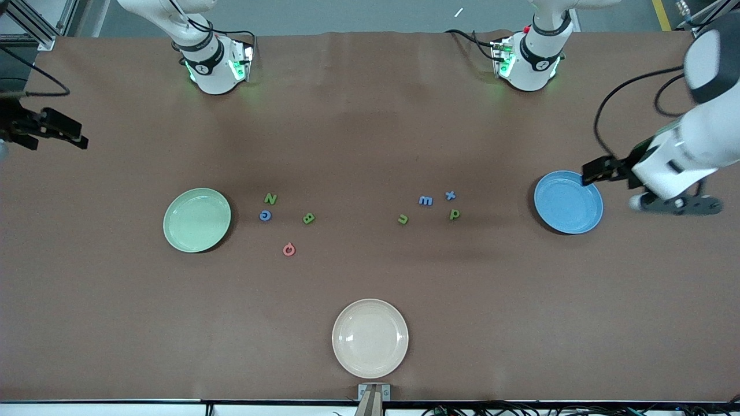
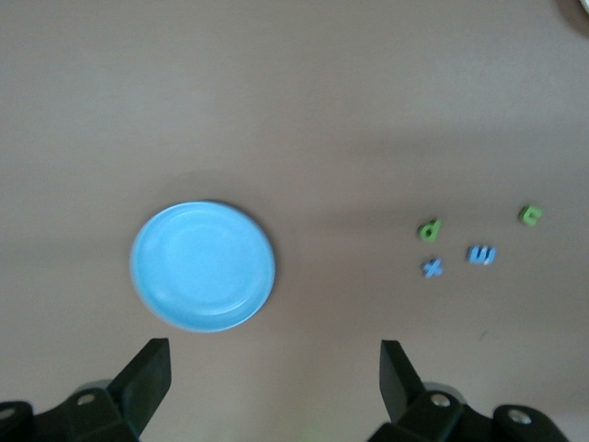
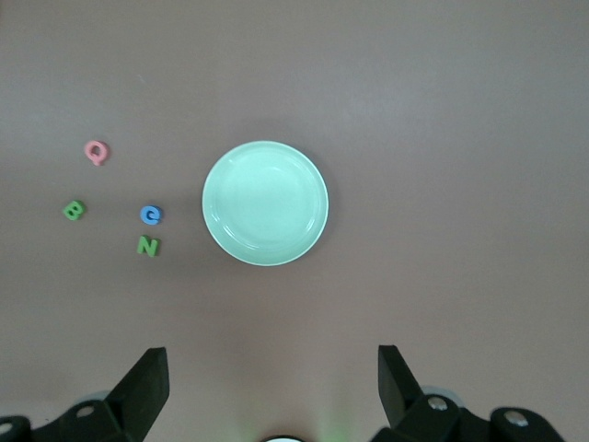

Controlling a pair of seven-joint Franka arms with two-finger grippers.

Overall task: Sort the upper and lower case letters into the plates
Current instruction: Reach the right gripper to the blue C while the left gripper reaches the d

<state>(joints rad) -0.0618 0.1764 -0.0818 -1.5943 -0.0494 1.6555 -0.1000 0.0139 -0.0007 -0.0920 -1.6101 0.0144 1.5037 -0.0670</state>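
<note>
1. The cream plate (image 1: 370,338) lies nearest the camera, empty.
2. Capitals N (image 1: 270,199), G (image 1: 265,215), B (image 1: 309,218) and the pink letter (image 1: 289,249) lie beside the mint plate (image 1: 197,219); m (image 1: 425,200), x (image 1: 450,195), p (image 1: 455,214), u (image 1: 403,219) toward the blue plate (image 1: 568,202).
3. Nothing looks sorted yet: the left tool (image 2: 274,368) hangs wide and empty by the blue plate, the right tool (image 3: 272,373) likewise at its worktop end; next, one must descend onto a letter.

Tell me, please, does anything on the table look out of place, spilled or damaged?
Nothing stands out. The letters lie flat in two loose clusters between the mint green plate and the blue plate, none spilled or broken. A cream plate sits nearest the front camera.
</note>
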